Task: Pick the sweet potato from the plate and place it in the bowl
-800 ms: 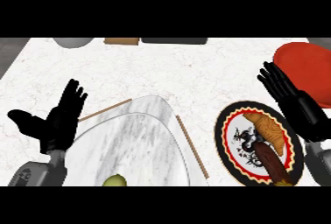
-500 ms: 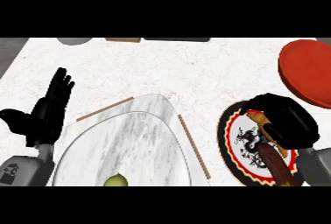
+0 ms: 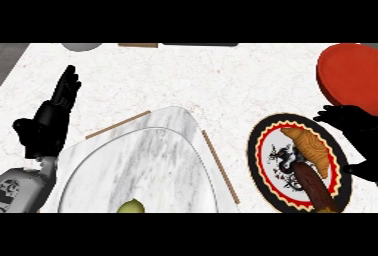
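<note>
R hand (image 3: 354, 131) hovered at the right rim of the patterned plate (image 3: 258, 150), fingers curled but holding nothing; the exact finger gap couldn't be made out. Sweet potato (image 3: 313, 186) lay on the plate's lower half, long axis running toward the near edge, just below a tan croissant-like item (image 3: 308, 146), the two touching or nearly so. Judgement: grasp should come across the potato's narrow width, near mid-length, staying clear of the pastry. Red bowl (image 3: 351, 70) sat beyond the plate at the tabletop's far right, partly cut off by the view; a short carry w/ open room between. L hand (image 3: 46, 125) rested open at left, fingers straight. Marble board (image 3: 140, 160) lay well apart from the route.
</note>
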`<control>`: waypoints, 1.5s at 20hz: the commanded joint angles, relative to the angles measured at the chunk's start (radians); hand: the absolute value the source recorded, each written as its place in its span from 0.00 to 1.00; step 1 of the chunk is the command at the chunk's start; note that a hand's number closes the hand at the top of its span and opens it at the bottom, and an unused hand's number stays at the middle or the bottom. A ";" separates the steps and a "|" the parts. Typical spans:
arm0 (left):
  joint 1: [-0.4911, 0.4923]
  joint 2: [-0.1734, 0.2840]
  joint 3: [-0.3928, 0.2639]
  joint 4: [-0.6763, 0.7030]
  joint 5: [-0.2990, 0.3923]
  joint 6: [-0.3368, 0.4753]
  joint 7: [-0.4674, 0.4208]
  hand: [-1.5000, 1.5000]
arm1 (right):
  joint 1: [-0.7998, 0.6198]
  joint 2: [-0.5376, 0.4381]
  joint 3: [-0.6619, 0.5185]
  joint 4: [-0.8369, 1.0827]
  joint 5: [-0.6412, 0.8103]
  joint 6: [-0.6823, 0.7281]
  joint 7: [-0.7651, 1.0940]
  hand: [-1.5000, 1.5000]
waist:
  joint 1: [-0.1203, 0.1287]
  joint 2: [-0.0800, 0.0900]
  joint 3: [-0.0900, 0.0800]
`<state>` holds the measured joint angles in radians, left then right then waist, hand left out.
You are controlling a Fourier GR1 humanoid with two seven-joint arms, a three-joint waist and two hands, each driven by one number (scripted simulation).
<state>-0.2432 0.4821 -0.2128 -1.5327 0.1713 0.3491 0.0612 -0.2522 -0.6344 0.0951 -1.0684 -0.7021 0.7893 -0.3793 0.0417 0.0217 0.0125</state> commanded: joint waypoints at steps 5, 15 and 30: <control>-0.019 -0.024 -0.035 -0.013 -0.048 0.034 0.042 0.50 | -0.124 -0.178 -0.046 0.042 0.158 0.287 -0.123 0.00 | 0.006 -0.007 -0.003; -0.029 -0.025 -0.023 0.005 -0.058 0.034 0.055 0.50 | -0.187 -0.229 0.091 -0.177 0.517 0.223 -0.209 0.00 | -0.002 -0.009 -0.006; -0.018 -0.016 0.001 0.017 -0.061 -0.008 0.044 0.50 | -0.175 -0.300 0.427 -0.298 0.859 0.026 -0.413 0.00 | -0.009 -0.011 -0.010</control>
<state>-0.2570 0.4665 -0.2194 -1.5327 0.1064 0.3604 0.1096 -0.4089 -0.9213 0.4455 -1.3970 0.0539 0.6840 -0.5992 0.0339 0.0096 0.0040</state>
